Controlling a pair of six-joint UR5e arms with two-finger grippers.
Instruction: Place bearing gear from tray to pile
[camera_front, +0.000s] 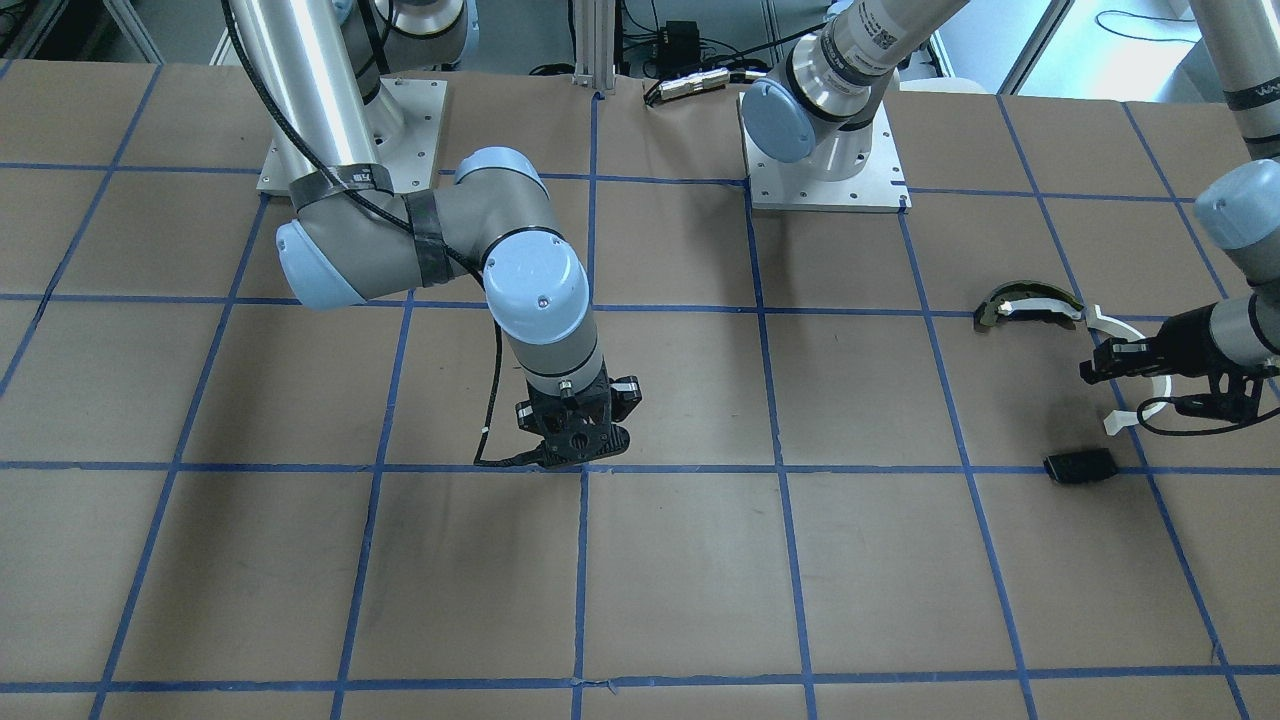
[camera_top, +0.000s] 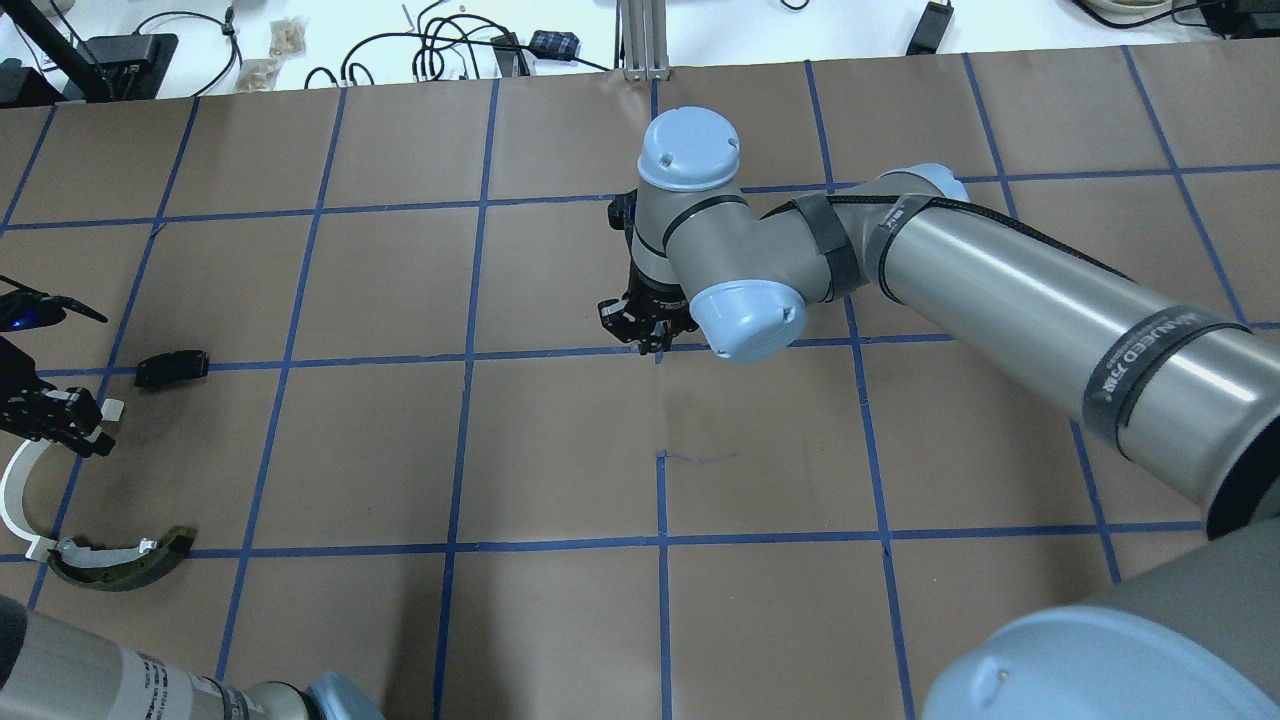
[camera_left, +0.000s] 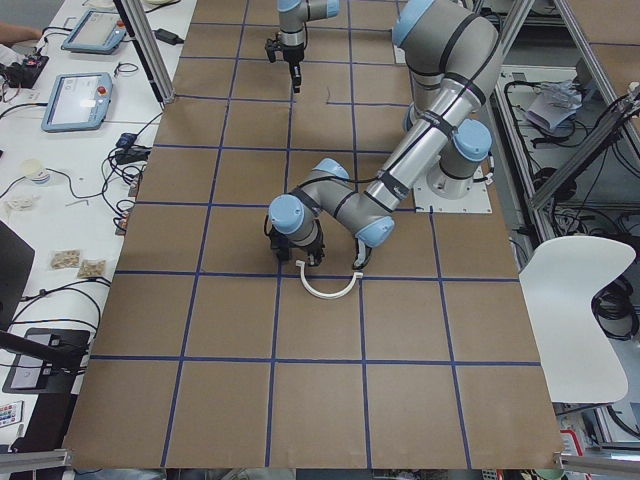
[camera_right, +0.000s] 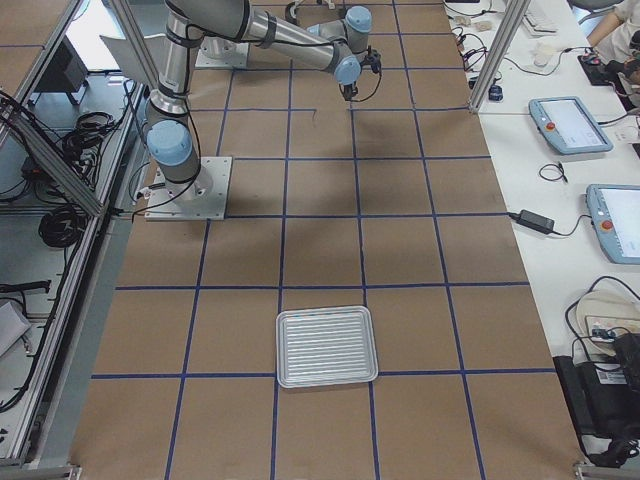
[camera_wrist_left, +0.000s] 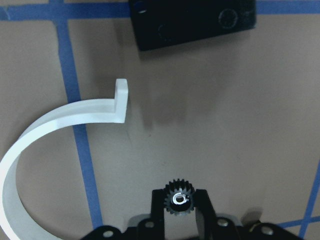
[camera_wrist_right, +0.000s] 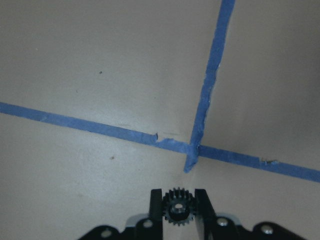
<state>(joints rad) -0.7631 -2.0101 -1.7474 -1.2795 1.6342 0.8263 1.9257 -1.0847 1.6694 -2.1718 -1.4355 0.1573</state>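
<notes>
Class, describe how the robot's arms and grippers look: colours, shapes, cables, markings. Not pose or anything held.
Both arms have silver tubes, grey joint housings and round pale blue caps. The right arm carries a black cable fixed with black tape and a lettered black band. The left arm bears a square code label. The left gripper and right gripper are black.

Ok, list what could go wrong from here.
The bearing gear is pinched only at the tips of the left pincer; on release it might roll from the pile. The white half-ring lies close beside that pincer, so lowering could nudge it. The right pincer holds a second gear far from the pile; released there, it misses.
</notes>
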